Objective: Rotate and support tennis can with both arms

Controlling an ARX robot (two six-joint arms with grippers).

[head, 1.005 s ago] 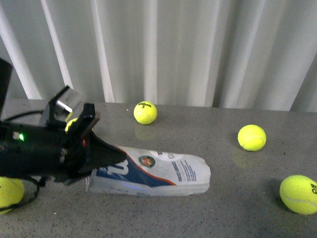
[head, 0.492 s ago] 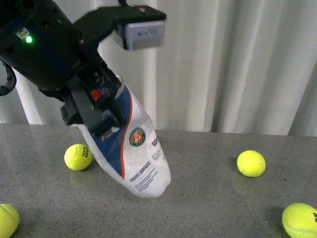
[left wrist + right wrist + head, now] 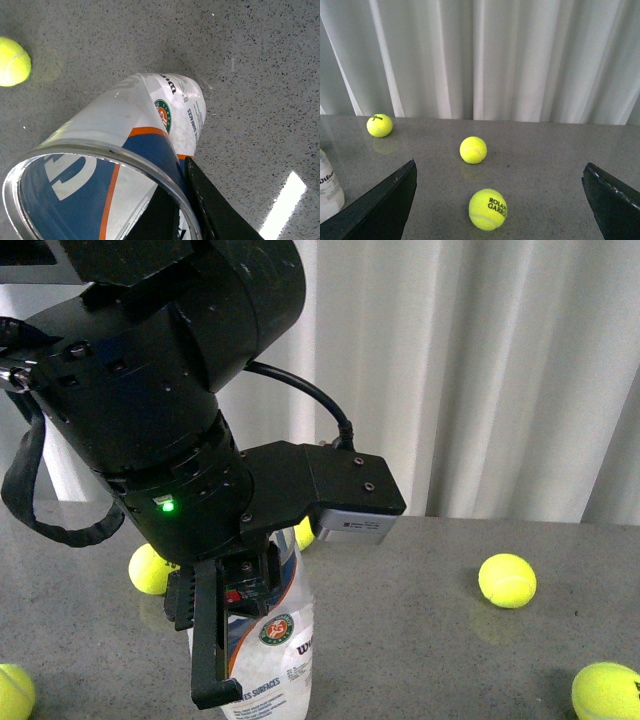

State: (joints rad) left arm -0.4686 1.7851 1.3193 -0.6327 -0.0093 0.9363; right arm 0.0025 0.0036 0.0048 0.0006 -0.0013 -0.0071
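The tennis can (image 3: 278, 648) stands nearly upright on the grey table, with its white-and-blue label and round logo facing the front view. My left gripper (image 3: 243, 640) comes down from above and is shut on the can's upper part, one finger inside the silver rim (image 3: 100, 150) and one outside. The left wrist view looks down the tennis can (image 3: 155, 112) to its base on the table, with the left gripper (image 3: 182, 212) clamping the wall. My right gripper (image 3: 497, 202) is open and holds nothing. Only an edge of the can (image 3: 327, 192) shows in that view, off to one side of it.
Yellow tennis balls lie on the table: one (image 3: 507, 580) at mid right, one (image 3: 605, 690) at the near right, one (image 3: 150, 568) behind the left arm. A ball (image 3: 488, 209) lies beyond the right gripper's open fingers. White curtains (image 3: 480, 370) close off the back.
The left arm has swung the can from lying flat, through a tilt, to nearly upright. The arm now fills the left of the front view.
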